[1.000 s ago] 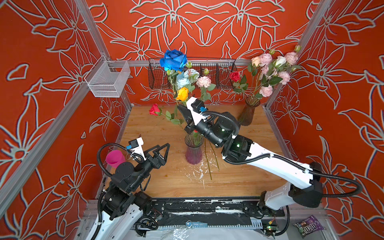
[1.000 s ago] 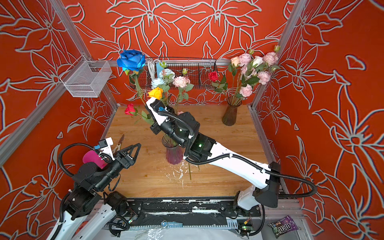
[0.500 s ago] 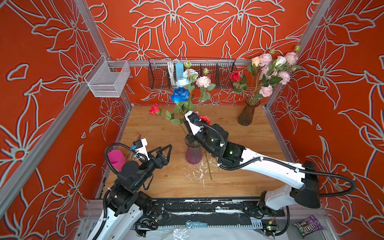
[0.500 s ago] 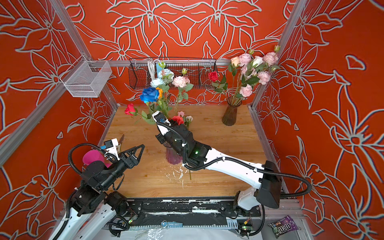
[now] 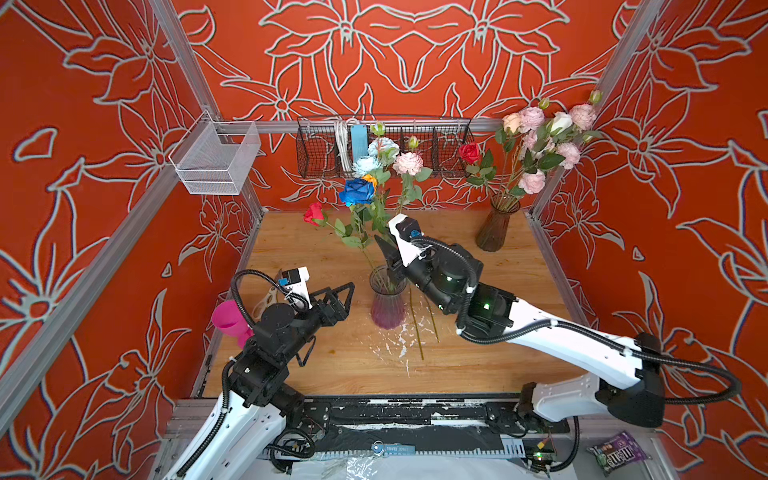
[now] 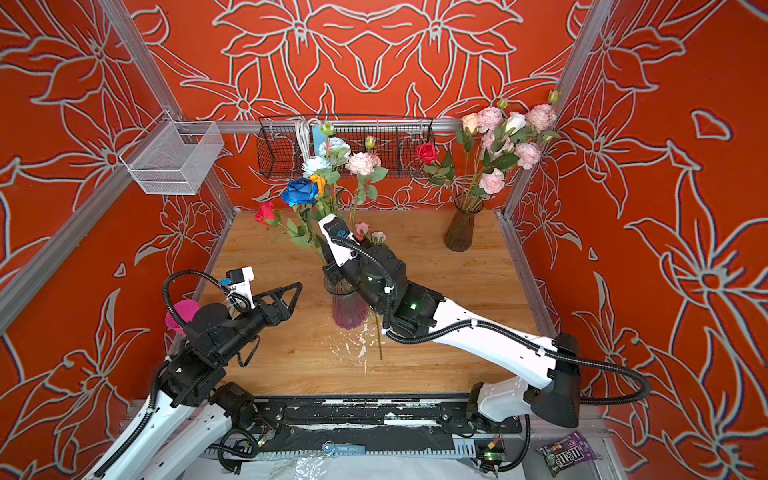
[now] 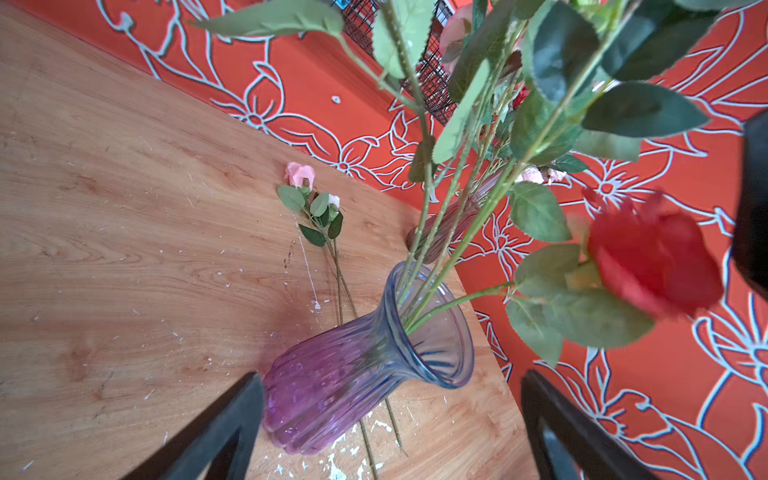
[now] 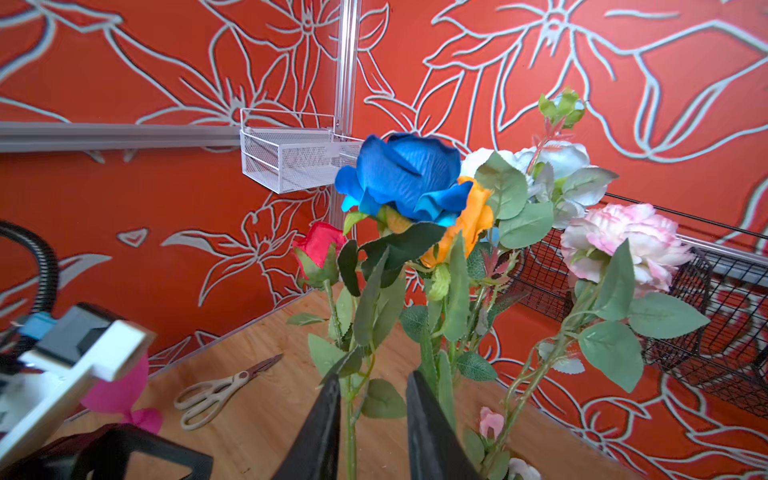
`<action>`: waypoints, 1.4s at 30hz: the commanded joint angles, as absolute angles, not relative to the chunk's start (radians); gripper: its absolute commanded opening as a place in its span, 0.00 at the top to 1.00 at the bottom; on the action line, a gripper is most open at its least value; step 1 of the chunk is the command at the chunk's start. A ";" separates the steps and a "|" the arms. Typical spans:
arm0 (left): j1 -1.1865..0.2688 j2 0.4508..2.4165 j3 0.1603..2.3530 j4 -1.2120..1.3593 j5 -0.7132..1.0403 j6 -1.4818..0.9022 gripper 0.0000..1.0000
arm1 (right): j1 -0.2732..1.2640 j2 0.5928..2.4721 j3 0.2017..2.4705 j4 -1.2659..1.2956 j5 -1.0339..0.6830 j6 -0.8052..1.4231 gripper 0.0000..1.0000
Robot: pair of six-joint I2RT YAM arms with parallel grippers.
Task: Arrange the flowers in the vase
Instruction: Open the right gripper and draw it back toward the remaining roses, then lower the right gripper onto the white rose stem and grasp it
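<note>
In both top views the purple vase [image 5: 387, 303] stands in the middle of the desk [image 5: 332, 365] with several flowers [image 5: 409, 163] in it, the blue rose [image 5: 356, 192] leaning toward 11 o'clock. The right pincer [image 5: 384, 249] hovers just above the vase mouth among the stems. The left pincer [image 5: 343, 296] hangs spread wide at the vase's 9 o'clock, near but apart. A loose sprig [image 6: 362, 227] lies on the desk from the vase's 1 o'clock to 5 o'clock, partly under the right arm.

The left wrist view shows wide, empty jaws flanking the vase base, with the sprig flat beyond.

The right wrist view shows jaws parted narrowly around the blue rose's stem [image 8: 351, 415], with a gap visible on one side. I judge this to be the release of a placed stem. Next, the pincer should back out without dragging leaves, then go for the sprig.
</note>
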State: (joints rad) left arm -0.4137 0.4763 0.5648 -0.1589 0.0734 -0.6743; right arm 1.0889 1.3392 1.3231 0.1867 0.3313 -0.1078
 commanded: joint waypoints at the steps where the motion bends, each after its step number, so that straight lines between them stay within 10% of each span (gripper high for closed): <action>1: -0.419 0.469 0.593 -0.144 0.086 -0.654 0.04 | 1.098 1.264 1.376 0.107 0.255 -0.059 0.70; 23: -0.419 0.465 0.542 -0.193 0.052 -0.739 0.05 | 0.727 0.838 0.999 -0.146 0.329 0.241 0.73; 31: -0.419 0.447 0.493 -0.203 0.030 -0.769 0.05 | 0.383 0.988 0.851 -0.126 -0.020 0.474 0.74; 42: -0.419 0.461 0.389 -0.134 0.036 -0.859 0.05 | 0.322 1.597 1.080 -0.161 -0.354 0.425 0.69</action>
